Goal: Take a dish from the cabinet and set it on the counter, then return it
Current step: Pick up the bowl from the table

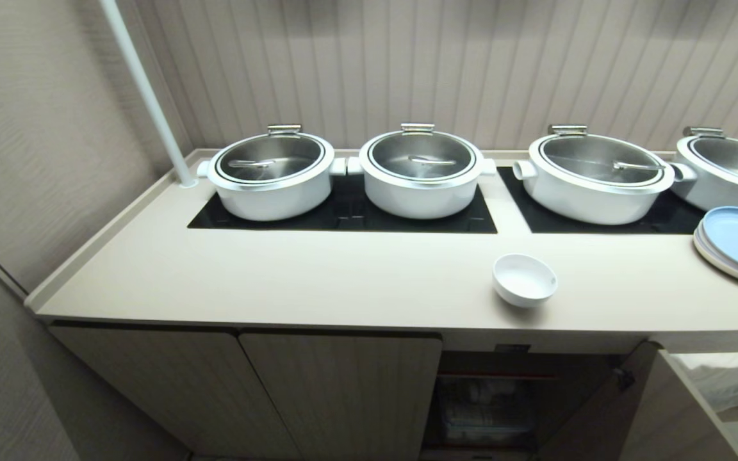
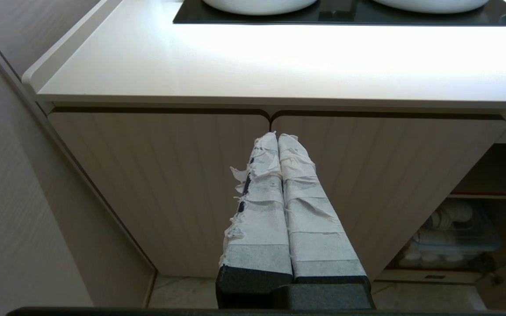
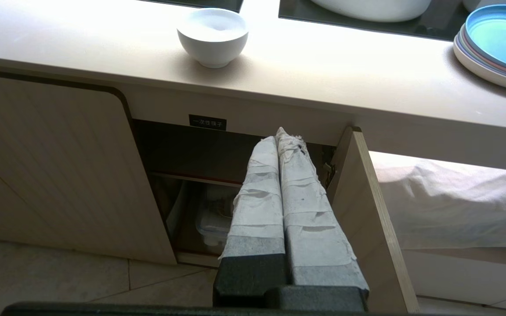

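- The dish [image 1: 524, 279] sits upright on the worktop [image 1: 279, 275], close to the front edge and directly above the open compartment of the cabinet [image 1: 343, 384]; it is well apart from the stacked plates [image 1: 737, 243] at the worktop's right end.
- The right gripper [image 3: 283, 134] hangs low in front of the open compartment, its tape-wrapped jaws pressed together and holding nothing.
- The left gripper [image 2: 277, 137] faces the two closed doors further left, jaws likewise pressed together and empty; it appears parked.
- Judgement: the placing stage looks complete; returning the dish is the step in hand.
- The open door [image 3: 367, 210] stands just beside the right gripper; the arm should rise clear of it and of the worktop's front edge.
- The jaws should part before descending on the rim; the glossy wall is likely slippery, so a grip over one side of the rim seems soundest.
- A container [image 3: 211, 221] already occupies the lower compartment; the dish's exact resting spot inside cannot be determined.
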